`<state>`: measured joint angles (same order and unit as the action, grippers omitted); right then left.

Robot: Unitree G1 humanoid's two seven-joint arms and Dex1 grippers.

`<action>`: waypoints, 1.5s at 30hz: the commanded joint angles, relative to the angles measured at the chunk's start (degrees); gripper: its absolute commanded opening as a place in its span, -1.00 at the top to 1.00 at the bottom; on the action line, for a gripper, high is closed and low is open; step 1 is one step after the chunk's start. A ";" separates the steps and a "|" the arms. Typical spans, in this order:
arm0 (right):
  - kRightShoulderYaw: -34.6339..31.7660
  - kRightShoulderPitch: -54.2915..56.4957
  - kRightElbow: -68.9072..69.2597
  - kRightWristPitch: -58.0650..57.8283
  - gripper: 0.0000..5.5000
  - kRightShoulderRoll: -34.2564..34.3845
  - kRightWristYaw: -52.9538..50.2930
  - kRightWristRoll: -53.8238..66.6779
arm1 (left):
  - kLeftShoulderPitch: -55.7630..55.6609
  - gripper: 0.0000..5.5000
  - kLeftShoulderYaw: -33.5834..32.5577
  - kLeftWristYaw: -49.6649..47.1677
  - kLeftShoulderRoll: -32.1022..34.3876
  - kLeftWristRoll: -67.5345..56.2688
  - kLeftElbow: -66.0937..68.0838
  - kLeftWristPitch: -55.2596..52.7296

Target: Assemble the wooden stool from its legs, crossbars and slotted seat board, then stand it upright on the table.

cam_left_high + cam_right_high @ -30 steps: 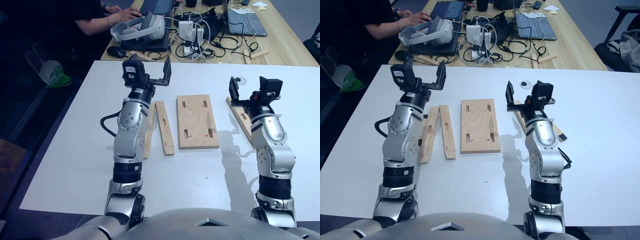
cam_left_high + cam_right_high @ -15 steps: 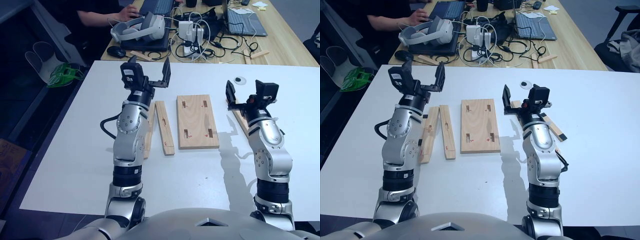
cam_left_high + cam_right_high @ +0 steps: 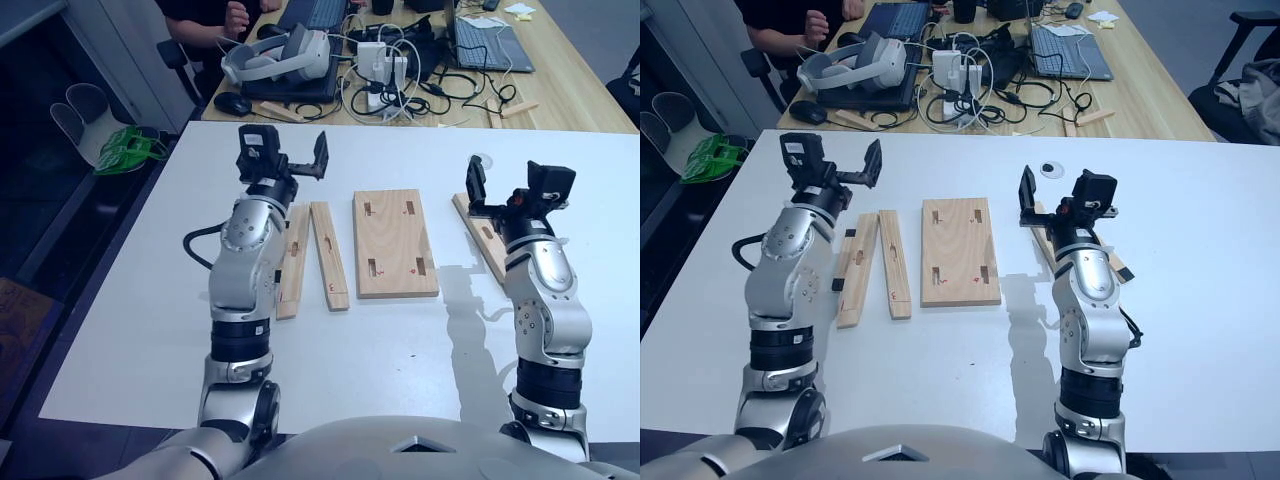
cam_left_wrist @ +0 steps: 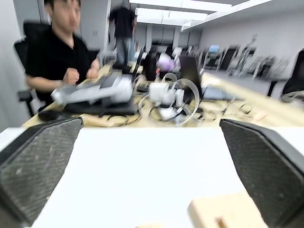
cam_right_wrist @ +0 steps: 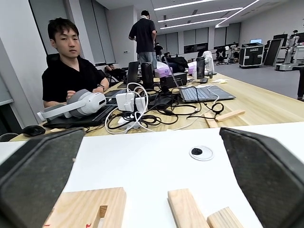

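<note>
Both sets spread wide open, nothing held. My left fingers (image 3: pixel 320 160) hang over the far ends of the two wooden sticks (image 3: pixel 329 255) lying side by side on the white table (image 3: pixel 150 300). My right fingers (image 3: pixel 476 183) sit above the other sticks (image 3: pixel 485 240) off to the right. The slotted seat board (image 3: pixel 394 243) lies flat between both piles, slots up.

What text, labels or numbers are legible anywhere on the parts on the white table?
Nothing can be read as text.
seat board: small red marks beside its near slots, too small to read.
leg: small red mark near its near end, too small to read.
</note>
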<state>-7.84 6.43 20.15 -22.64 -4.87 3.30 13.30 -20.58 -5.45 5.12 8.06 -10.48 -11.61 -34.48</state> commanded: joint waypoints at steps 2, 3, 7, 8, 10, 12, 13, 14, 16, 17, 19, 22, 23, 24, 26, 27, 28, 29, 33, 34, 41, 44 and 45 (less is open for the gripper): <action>-0.90 -2.91 2.20 -1.32 -0.96 0.24 -0.63 1.02 | 3.39 -0.96 -6.07 6.34 12.63 -4.13 -2.44 -18.31; -0.90 -3.21 2.46 -1.33 -0.96 0.31 -0.78 1.03 | 5.86 -0.96 -5.88 7.74 15.16 -3.64 -2.11 -19.23; -0.72 -4.59 3.63 -1.83 -0.96 0.58 -1.15 1.27 | 16.20 -0.96 -3.76 12.15 21.00 -1.92 0.02 -19.31; -0.64 -5.24 4.12 -1.91 -0.96 0.68 -1.29 1.20 | 16.95 -0.96 -3.50 13.00 21.09 -2.73 -0.82 -20.10; -0.42 -6.44 4.97 -1.85 -0.96 0.97 -1.66 0.91 | 17.20 -0.96 -3.46 14.22 20.72 -4.35 -2.38 -22.17; -0.09 -7.21 5.58 -1.81 -0.96 1.25 -2.16 0.74 | 17.42 -0.96 -2.79 15.24 21.31 -4.79 -2.67 -23.47; 0.09 -7.47 5.89 -1.87 -0.96 1.39 -2.39 0.72 | 17.77 -0.96 -2.21 15.75 21.98 -4.61 -2.49 -23.55; 0.23 -7.66 6.27 -2.04 -0.96 1.57 -2.60 0.77 | 18.07 -0.96 -1.94 16.36 22.56 -4.67 -2.28 -23.78; 0.14 -8.02 7.13 -2.47 -0.96 2.26 -3.02 1.37 | 18.76 -0.96 -0.46 19.08 24.86 -4.95 -1.22 -24.16; 0.19 -8.14 7.54 -2.66 -0.96 2.62 -3.23 1.63 | 18.91 -0.96 0.24 20.57 25.87 -5.31 -0.92 -24.51; 0.39 -8.11 8.16 -2.97 -0.96 3.29 -3.61 1.96 | 18.95 -0.96 1.26 22.51 27.20 -5.76 -0.85 -25.05; 0.65 -7.88 8.99 -3.71 -0.96 4.37 -4.19 2.55 | 18.74 -0.96 1.41 23.38 28.01 -5.77 -0.33 -24.98; 0.69 -7.90 9.25 -3.93 -0.96 4.57 -4.36 2.76 | 18.51 -0.96 1.38 23.39 28.01 -5.84 -0.31 -25.16; 0.78 -8.05 9.55 -4.12 -0.96 4.72 -4.51 2.91 | 18.20 -0.96 1.20 23.29 27.87 -5.95 -0.35 -25.41; 0.94 -8.57 10.14 -4.35 -0.96 5.02 -4.64 3.04 | 17.22 -0.96 0.37 22.62 27.30 -6.19 -0.53 -25.98; 0.99 -8.94 10.36 -4.34 -0.96 5.16 -4.68 3.12 | 16.41 -0.96 -0.26 22.05 26.86 -6.30 -0.63 -26.26; 1.02 -9.31 10.51 -4.29 -0.96 5.29 -4.69 3.22 | 15.57 -0.96 -0.78 21.42 26.64 -6.28 -0.81 -26.46; 1.02 -9.60 10.60 -4.26 -0.96 5.40 -4.70 3.32 | 14.90 -0.96 -1.17 20.88 26.49 -6.30 -1.02 -26.70; 0.96 -9.99 10.94 -4.59 -0.96 5.46 -4.76 3.81 | 13.80 -0.96 -1.22 20.22 26.48 -7.24 -3.03 -28.79; 0.91 -9.97 11.00 -4.65 -0.96 5.51 -4.80 3.92 | 13.96 -0.96 -0.62 20.29 26.59 -7.27 -3.24 -29.11; 0.41 -8.85 10.26 -4.59 -0.96 5.55 -4.69 4.96 | 14.52 -0.96 2.57 20.16 26.90 -6.43 -2.05 -28.61; 0.37 -8.49 10.06 -4.52 -0.96 5.61 -4.78 5.15 | 13.93 -0.96 3.78 21.11 27.85 -6.48 -1.27 -28.44; 0.36 -8.52 10.20 -4.55 -0.96 5.66 -4.86 5.22 | 13.89 -0.96 4.15 21.42 28.06 -6.46 -1.01 -28.32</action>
<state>-7.26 -2.54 30.55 -26.51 0.46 -0.96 18.13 -5.66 -2.31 25.84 35.07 -17.38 -13.23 -62.87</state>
